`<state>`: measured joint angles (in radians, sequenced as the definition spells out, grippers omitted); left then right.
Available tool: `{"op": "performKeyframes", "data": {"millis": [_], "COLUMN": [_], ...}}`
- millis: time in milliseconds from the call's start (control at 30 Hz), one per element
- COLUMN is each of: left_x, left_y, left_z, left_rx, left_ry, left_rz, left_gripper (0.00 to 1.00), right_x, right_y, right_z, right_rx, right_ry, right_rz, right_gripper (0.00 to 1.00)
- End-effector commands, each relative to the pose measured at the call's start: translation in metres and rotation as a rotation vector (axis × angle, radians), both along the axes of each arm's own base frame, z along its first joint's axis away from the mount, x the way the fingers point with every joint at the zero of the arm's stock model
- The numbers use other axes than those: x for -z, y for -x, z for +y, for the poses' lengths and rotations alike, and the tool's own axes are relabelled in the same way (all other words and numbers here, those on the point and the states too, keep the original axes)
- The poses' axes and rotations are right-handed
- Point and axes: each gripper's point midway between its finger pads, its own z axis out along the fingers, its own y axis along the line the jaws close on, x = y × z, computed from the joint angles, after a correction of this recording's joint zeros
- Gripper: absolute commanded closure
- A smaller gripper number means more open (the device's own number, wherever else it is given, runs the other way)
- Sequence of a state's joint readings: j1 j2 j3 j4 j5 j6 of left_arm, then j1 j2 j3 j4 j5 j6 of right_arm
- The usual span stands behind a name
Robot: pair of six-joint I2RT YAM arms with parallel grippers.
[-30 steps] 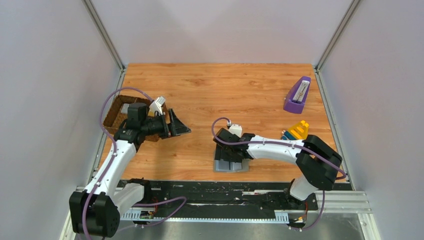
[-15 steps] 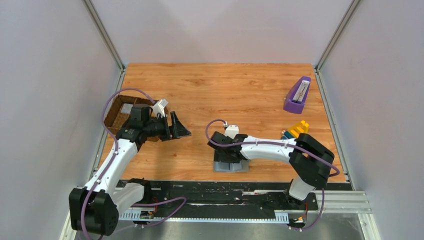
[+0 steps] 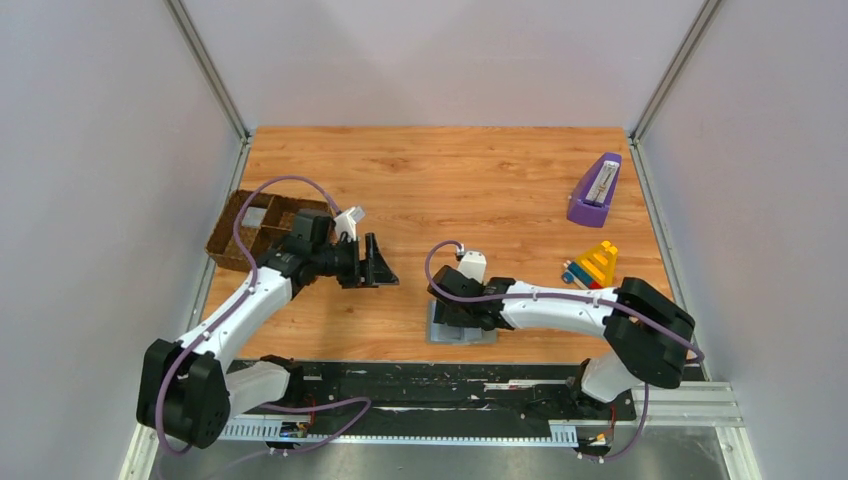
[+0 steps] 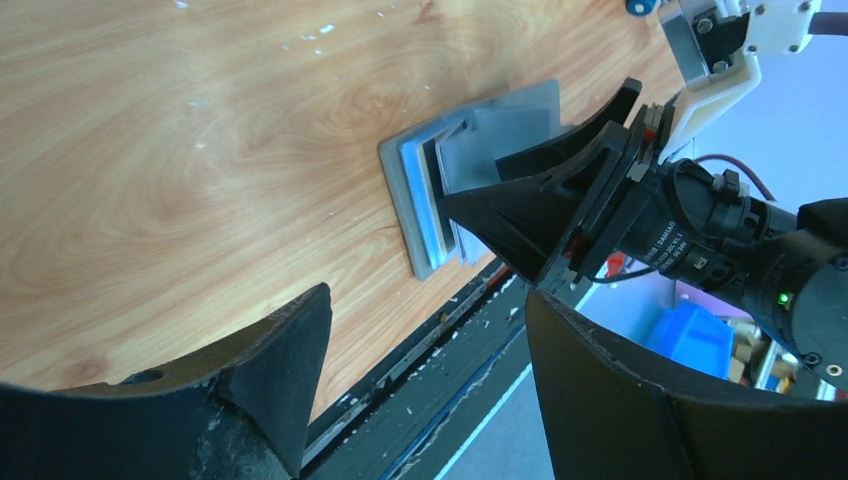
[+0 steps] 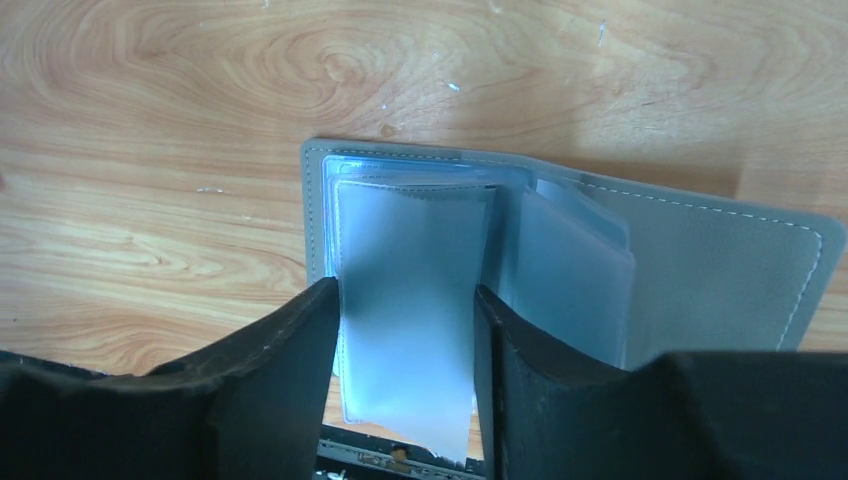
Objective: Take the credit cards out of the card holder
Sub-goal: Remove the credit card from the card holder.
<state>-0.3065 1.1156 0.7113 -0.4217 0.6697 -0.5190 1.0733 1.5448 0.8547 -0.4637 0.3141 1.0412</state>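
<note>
The card holder (image 3: 462, 333) lies open near the table's front edge, grey with pale blue inner panels (image 5: 590, 270). My right gripper (image 5: 406, 290) hangs low over it, jaws apart, straddling one pale blue-grey panel (image 5: 405, 270) that fills the gap between the fingers. I cannot tell whether that panel is one of the credit cards or a sleeve. In the top view the right gripper (image 3: 455, 305) covers most of the holder. My left gripper (image 3: 383, 266) hovers open and empty left of the holder. In the left wrist view, between the left gripper's (image 4: 425, 310) tips, the holder (image 4: 425, 215) shows under the right gripper (image 4: 540, 200).
A brown woven divided tray (image 3: 250, 222) stands at the left edge behind the left arm. A purple object (image 3: 594, 190) and a yellow stacked toy (image 3: 594, 264) sit at the right. A black rail (image 3: 440, 385) runs along the near edge just below the holder.
The left arm has swung right, away from the tray and toward the holder, its jaws narrowing a little. The right gripper's jaws have narrowed around the pale panel.
</note>
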Motion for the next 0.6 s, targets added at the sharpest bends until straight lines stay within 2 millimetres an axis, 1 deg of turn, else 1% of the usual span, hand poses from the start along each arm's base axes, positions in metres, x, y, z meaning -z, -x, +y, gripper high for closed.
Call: {"op": "performKeyframes", "data": {"millis": [0, 33, 133, 267, 367, 567], "left_x": [0.006, 0.01, 0.016, 0.024, 0.03, 0.033], "left_y": [-0.002, -0.001, 0.0, 0.005, 0.006, 0.012], "left_z": [-0.019, -0.024, -0.035, -0.049, -0.056, -0.081], "left_rx": [0.04, 0.055, 0.075, 0.112, 0.121, 0.165], "left_ry": [0.011, 0.01, 0.017, 0.022, 0.021, 0.079], "left_rz": [-0.01, 0.0, 0.013, 0.037, 0.057, 0.088], "left_gripper": [0.23, 0.26, 0.29, 0.35, 0.38, 0.41], "right_x": [-0.014, -0.016, -0.02, -0.025, -0.03, -0.039], "right_y": [-0.002, -0.002, -0.001, -0.003, -0.005, -0.004], "right_z": [0.013, 0.015, 0.016, 0.008, 0.002, -0.003], "right_rx": [-0.04, -0.052, -0.065, -0.05, -0.043, -0.068], "right_ry": [-0.12, -0.143, -0.193, -0.221, -0.245, -0.348], "right_rz": [-0.05, -0.057, -0.071, -0.089, -0.105, -0.129], "right_gripper": [0.57, 0.57, 0.59, 0.62, 0.62, 0.62]}}
